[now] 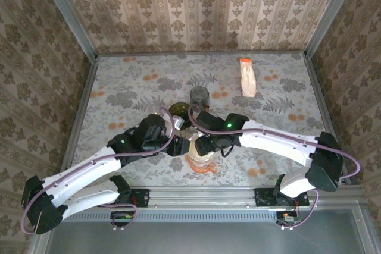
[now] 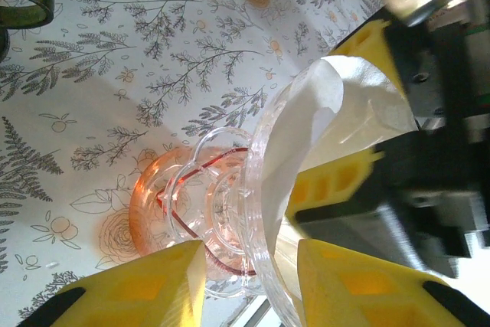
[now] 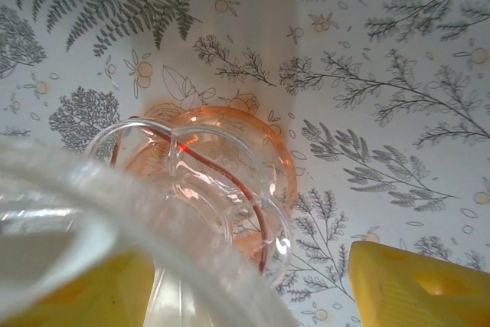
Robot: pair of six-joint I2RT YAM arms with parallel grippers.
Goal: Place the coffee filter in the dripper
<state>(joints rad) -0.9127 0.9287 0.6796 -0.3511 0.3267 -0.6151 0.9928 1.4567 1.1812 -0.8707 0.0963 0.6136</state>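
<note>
The dripper [image 1: 202, 162], clear glass on an orange foot, stands at the middle of the worktop [image 1: 131, 81], close to its near edge, with both arms meeting over it. The white coffee filter [image 2: 337, 120] sits inside the dripper's cone, its upper edge rising above the rim.

The left tool [image 2: 251, 254] is partly open. Its yellow fingers straddle the rim, one outside the glass and one on the cone side, and a gap shows on the outer side. The right tool [image 3: 253, 296] is wide open across the rim and filter top. I cannot tell whether it touches the paper.

Just beyond the dripper are a dark glass jar [image 1: 199, 96] and an olive-green glass dish [image 1: 177, 110], so room is tight there. Bare patterned worktop lies open to the left, the right and the far side, bounded by metal rails [image 1: 80, 111] and papered walls. An orange-topped packet [image 1: 247, 77] lies well apart near the far right corner. Its print is too small to read.
</note>
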